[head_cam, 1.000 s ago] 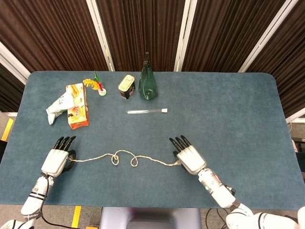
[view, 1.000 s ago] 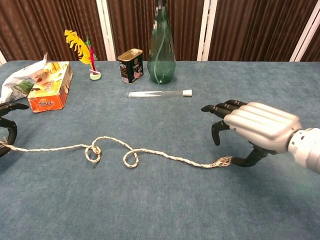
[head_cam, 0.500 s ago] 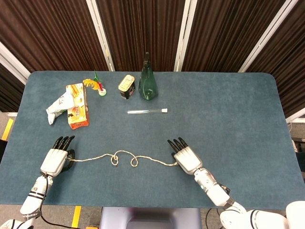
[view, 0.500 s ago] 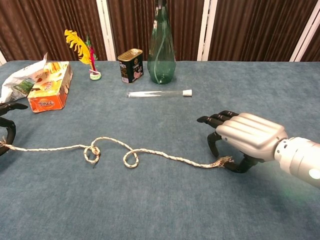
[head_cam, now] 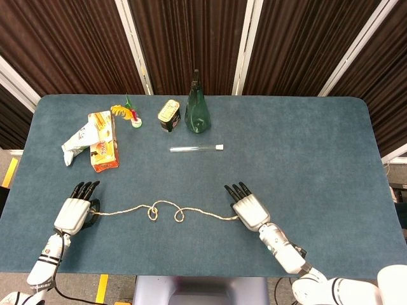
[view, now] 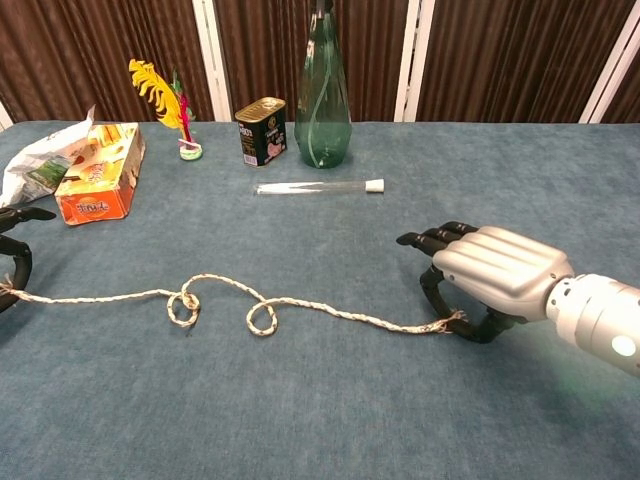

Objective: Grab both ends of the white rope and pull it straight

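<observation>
Rope (head_cam: pixel 166 211) lies across the near half of the table (head_cam: pixel 305 159), running from the left hand (head_cam: pixel 74 213) to the right hand (head_cam: pixel 247 209), with two small loops in its middle stretch. In the chest view the frayed right end sits under the right hand (view: pixel 480 280), whose fingers (view: pixel 432 240) curl down over it with the thumb beside the tip; whether that end is actually pinched I cannot tell. The left hand (view: pixel 12 262) is mostly cut off at the frame edge there, its dark fingers arched around the rope's other end, and its hold also cannot be confirmed.

To do this step well, I would judge that both ends should be firmly pinched before any pulling begins, because a frayed tip slips easily. Then the hands ought to move apart evenly, toward the left and right edges of the table, staying low so the loops slide open rather than tighten into a knot. The can (head_cam: pixel 169 114), the green bottle (head_cam: pixel 197 105), the glass tube (head_cam: pixel 196 148) and the snack box (head_cam: pixel 103 140) stand well apart toward the far edge, so they should not interfere.
</observation>
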Controlling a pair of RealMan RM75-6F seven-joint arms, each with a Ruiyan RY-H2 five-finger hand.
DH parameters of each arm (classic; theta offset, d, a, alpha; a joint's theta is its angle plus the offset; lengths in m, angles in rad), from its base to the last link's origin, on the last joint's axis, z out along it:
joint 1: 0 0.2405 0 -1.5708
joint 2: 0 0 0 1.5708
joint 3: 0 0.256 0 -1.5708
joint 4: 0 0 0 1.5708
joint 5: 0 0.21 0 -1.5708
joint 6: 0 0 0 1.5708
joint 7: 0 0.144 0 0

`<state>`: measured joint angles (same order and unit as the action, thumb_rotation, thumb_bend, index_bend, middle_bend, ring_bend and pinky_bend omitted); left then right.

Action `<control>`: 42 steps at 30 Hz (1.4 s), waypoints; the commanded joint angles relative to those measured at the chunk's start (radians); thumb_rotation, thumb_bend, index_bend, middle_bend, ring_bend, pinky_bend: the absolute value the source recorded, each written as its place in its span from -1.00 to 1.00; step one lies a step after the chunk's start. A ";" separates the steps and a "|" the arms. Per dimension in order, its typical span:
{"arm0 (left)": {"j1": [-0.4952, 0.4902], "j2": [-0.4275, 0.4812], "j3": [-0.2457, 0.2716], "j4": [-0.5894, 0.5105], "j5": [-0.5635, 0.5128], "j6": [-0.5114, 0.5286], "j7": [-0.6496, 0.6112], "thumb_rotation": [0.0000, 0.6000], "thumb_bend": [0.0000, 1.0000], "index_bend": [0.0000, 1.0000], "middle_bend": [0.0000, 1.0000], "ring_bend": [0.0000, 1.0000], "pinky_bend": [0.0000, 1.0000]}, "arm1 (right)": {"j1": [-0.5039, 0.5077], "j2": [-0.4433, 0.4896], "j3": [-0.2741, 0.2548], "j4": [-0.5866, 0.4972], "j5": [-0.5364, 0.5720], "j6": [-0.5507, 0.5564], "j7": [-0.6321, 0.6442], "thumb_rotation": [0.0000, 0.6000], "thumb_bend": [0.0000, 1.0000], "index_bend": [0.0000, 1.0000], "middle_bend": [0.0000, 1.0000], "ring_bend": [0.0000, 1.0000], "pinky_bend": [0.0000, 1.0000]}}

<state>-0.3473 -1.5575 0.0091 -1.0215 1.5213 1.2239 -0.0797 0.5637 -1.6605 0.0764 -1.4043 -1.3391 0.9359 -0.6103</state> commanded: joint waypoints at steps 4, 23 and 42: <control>0.000 0.000 -0.001 0.002 -0.003 -0.003 -0.001 1.00 -0.15 0.19 -0.93 -1.00 -0.96 | 0.006 0.002 -0.003 0.004 0.015 0.004 -0.005 1.00 0.10 0.46 -0.86 -1.00 -1.00; 0.001 0.010 -0.009 0.002 -0.011 0.006 -0.001 1.00 -0.15 0.20 -0.93 -1.00 -0.96 | 0.008 0.087 0.021 -0.038 0.052 0.055 0.044 1.00 0.46 0.51 -0.82 -1.00 -1.00; -0.009 0.004 -0.033 0.091 -0.064 -0.055 -0.013 1.00 -0.15 0.19 -0.92 -1.00 -0.96 | -0.104 0.291 0.004 0.027 0.065 0.132 0.302 1.00 0.46 0.53 -0.81 -1.00 -1.00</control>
<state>-0.3556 -1.5531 -0.0240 -0.9307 1.4582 1.1693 -0.0934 0.4702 -1.3750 0.0868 -1.3932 -1.2728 1.0679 -0.3254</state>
